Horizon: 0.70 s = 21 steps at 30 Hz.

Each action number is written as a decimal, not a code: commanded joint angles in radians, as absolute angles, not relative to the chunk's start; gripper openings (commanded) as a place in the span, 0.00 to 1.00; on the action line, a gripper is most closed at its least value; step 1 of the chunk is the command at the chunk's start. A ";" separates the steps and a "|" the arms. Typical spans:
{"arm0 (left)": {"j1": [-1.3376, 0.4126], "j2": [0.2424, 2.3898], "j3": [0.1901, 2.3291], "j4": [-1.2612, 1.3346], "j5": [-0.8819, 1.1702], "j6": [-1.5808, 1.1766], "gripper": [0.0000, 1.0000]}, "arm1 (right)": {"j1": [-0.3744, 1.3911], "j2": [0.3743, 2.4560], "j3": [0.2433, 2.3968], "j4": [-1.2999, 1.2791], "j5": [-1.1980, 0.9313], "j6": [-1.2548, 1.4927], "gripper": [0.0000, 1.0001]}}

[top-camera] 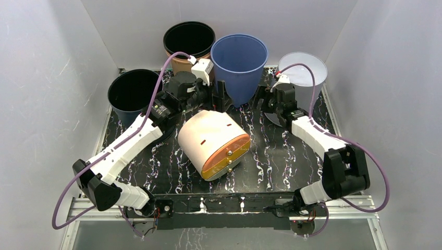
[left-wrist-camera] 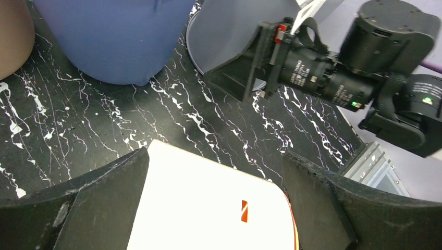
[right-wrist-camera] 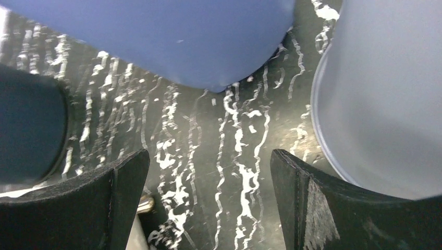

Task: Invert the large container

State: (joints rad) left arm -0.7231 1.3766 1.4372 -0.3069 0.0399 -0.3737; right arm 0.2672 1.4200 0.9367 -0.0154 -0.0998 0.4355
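Observation:
The large container point(top-camera: 208, 135) is cream with an orange lid end point(top-camera: 228, 156). It lies on its side in the middle of the black marbled table, lid facing front right. My left gripper point(top-camera: 219, 99) is open at its far upper edge. In the left wrist view the container's cream wall point(left-wrist-camera: 208, 208) fills the space between the two fingers of the left gripper point(left-wrist-camera: 215, 159); I cannot tell if they touch it. My right gripper point(top-camera: 263, 101) is open and empty, low over the table between the blue and pale grey buckets, as the right wrist view point(right-wrist-camera: 208, 156) shows.
A blue bucket point(top-camera: 238, 57) stands just behind both grippers. A pale grey bucket point(top-camera: 307, 70) is at back right, a dark bucket point(top-camera: 133, 91) at back left, a brown pot point(top-camera: 188, 41) behind. White walls close in left, right and back.

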 commanded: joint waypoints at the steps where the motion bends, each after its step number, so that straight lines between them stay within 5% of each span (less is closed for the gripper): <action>1: -0.724 1.328 1.434 -0.308 0.030 -0.381 0.99 | 0.260 1.514 1.082 -0.020 0.063 0.293 0.86; 7: -0.724 1.323 1.455 -0.360 0.029 -0.380 0.98 | 0.207 1.749 1.349 -0.108 0.126 0.246 0.88; 14: -0.722 1.327 1.486 -0.410 0.036 -0.383 0.98 | 0.148 1.925 1.628 -0.225 -0.083 0.339 0.88; 21: -0.722 1.338 1.496 -0.418 0.038 -0.371 0.98 | 0.154 1.762 1.446 -0.157 -0.093 0.341 0.88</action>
State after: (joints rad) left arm -0.7231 1.3628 1.4628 -0.4088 0.0387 -0.3832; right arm 0.1402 1.9030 1.5246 -0.2115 -0.0597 0.3283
